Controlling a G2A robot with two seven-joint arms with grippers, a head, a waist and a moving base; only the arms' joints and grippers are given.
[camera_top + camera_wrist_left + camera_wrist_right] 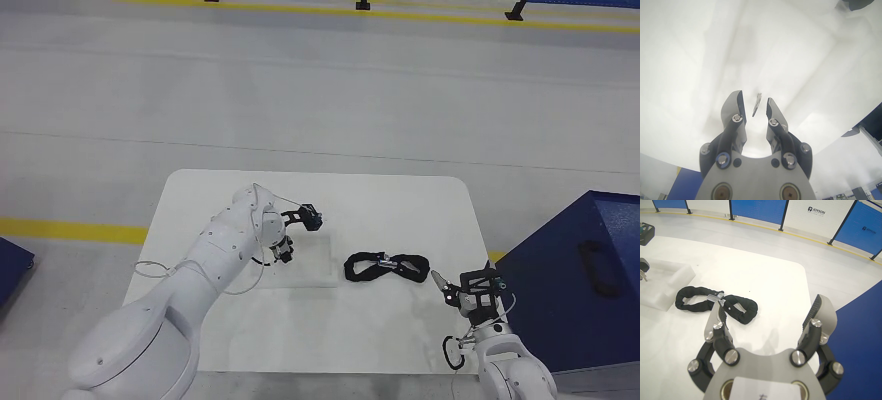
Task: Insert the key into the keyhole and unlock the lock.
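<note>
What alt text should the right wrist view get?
The right gripper, open, hangs over a white table, facing a black chain lock that lies flat with its silver body at the middle. A white foam block sits next to the lock, and a blue box stands beside the table.

The left arm (205, 270) and right arm (505, 365) are cased in smooth, rounded white shells. A thin pale cable (150, 264) loops along the left one, and a black cable (452, 352) curls at the right wrist. The left claw (754, 97) and right claw (768, 300) share one build: a silver-grey base plate, black links pinned by round bright screws, and pale grey fingers (826, 309) faced with ribbed black pads (813, 308); the left base has two sunken brass-coloured screws, the right a white label with a dark mark.
</note>
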